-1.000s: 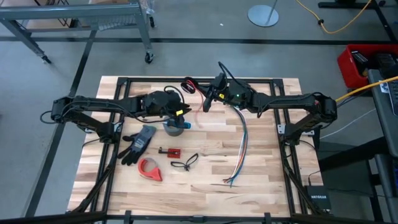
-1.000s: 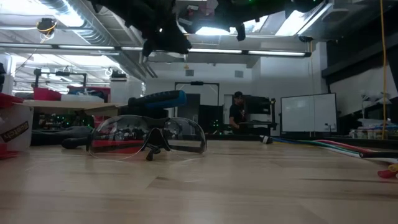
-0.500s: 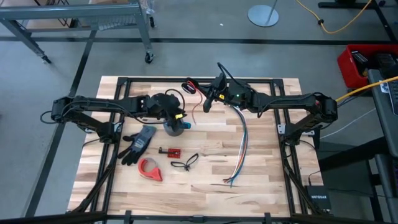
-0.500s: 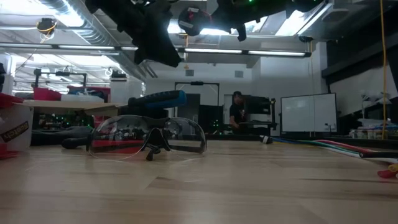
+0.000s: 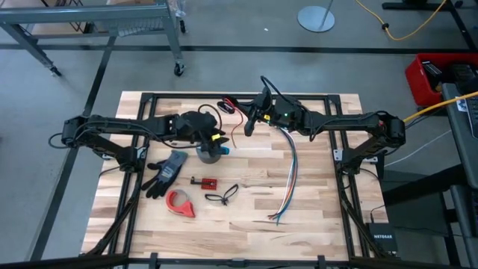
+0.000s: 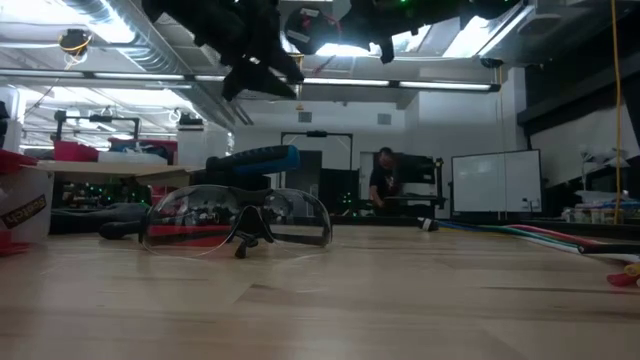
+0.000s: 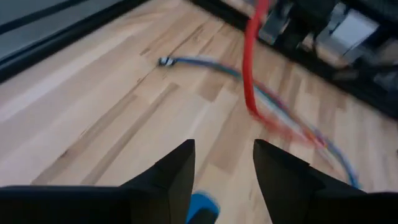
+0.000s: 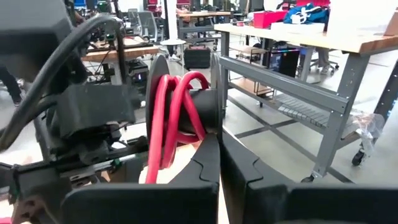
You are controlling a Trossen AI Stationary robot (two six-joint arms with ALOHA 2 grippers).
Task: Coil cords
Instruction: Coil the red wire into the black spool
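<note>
L end effector (image 7: 221, 180) spread, raised; R end effector (image 8: 219, 163) pressed together beside red cord (image 8: 171, 112).

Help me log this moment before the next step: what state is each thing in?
Red cord: coiled, pinched in the right gripper.
Right gripper: shut on the cord, raised at the table's far edge.
Left gripper: open, empty, over the table.
Wire bundle: uncoiled, stretched along the table.

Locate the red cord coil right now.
High view: the red cord coil sits at the table's far edge, between the left gripper and right gripper.
</note>
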